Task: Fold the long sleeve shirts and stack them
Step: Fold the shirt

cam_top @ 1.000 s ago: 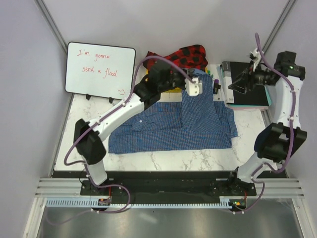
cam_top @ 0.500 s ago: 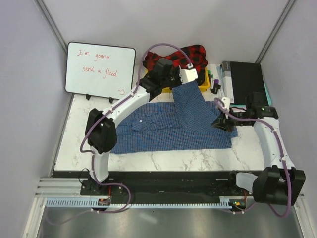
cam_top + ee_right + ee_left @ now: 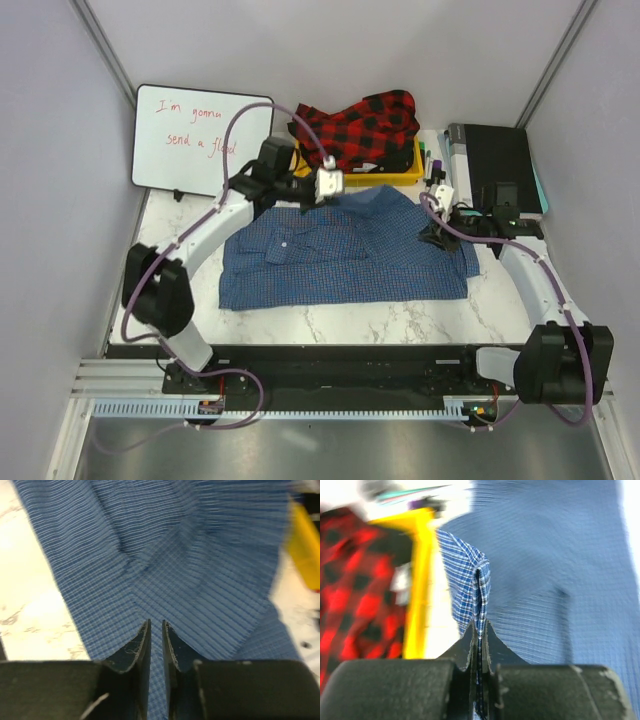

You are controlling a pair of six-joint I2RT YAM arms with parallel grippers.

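Note:
The blue fine-check shirt (image 3: 340, 262) lies spread on the marble table, collar to the right. My left gripper (image 3: 328, 183) is shut on a fold of its far edge, and that cloth shows pinched between the jaws (image 3: 479, 630) in the left wrist view, with the rest of the shirt (image 3: 545, 555) beyond. My right gripper (image 3: 437, 236) hovers well above the shirt's right side. Its jaws (image 3: 155, 625) are nearly together with blue cloth (image 3: 190, 555) seen below through the narrow gap. The red-and-black plaid shirt (image 3: 365, 122) is heaped on a yellow tray (image 3: 405, 177) at the back.
A whiteboard (image 3: 203, 140) with red writing stands at the back left. A black box (image 3: 495, 160) lies at the back right, with markers (image 3: 432, 160) beside the tray. Bare marble (image 3: 350, 320) runs along the near edge. The yellow tray (image 3: 417, 580) is close to the left gripper.
The left gripper has carried the blue fold leftward and lower. The right arm swung down from the black box to above the shirt's right side, and its jaws closed.

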